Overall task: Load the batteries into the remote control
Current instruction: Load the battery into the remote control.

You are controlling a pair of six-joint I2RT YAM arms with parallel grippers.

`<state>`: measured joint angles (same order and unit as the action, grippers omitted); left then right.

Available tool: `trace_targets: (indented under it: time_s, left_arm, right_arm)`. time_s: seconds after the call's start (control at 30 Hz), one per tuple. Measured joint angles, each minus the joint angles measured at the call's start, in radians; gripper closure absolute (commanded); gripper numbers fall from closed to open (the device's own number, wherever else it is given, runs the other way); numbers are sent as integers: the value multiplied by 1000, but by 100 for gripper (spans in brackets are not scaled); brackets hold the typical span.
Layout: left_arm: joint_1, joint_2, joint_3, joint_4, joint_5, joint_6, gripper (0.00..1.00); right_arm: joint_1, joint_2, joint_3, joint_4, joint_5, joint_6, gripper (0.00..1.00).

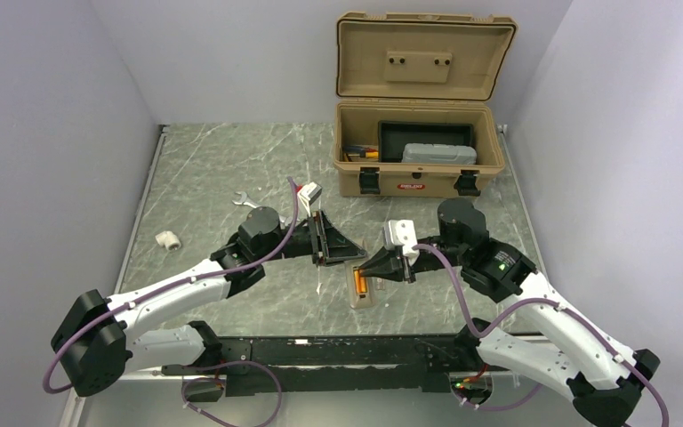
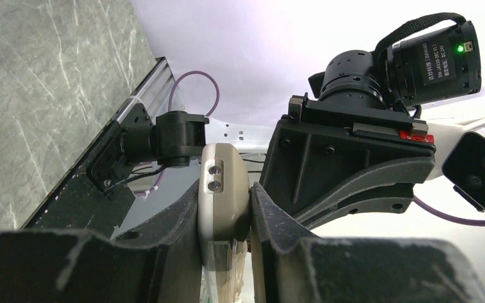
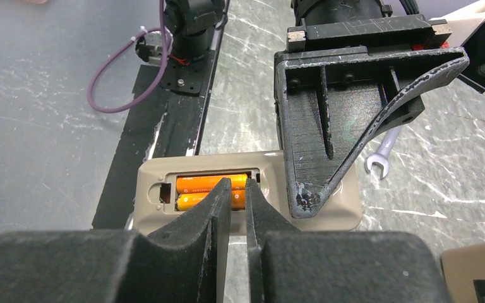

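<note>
Between left gripper [image 2: 225, 199] fingers: remote control [image 3: 150, 189], clamped by one end, open back up.
At right gripper [image 3: 240, 186] tips: batteries [image 3: 203, 184], both lying inside the remote control.
Right gripper state: fingers nearly together; cannot tell if pinching.

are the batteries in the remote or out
in: both orange batteries lie side by side in the open bay of the remote control

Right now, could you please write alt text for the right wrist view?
A tan remote control lies back-up with its bay open, two orange batteries side by side inside. The right gripper, nearly closed, points at the batteries' end, while the left gripper clamps the remote beside them.
</note>
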<state>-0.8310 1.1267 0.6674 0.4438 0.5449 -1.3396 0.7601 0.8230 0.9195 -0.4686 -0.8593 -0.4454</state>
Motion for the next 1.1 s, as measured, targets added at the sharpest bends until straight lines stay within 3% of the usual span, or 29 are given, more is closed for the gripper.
trace_targets:
  time_s: [1.1]
  left_arm:
    - [32, -19, 0, -18, 18, -7, 100]
  right_arm:
    - [100, -31, -67, 106, 175, 14, 86]
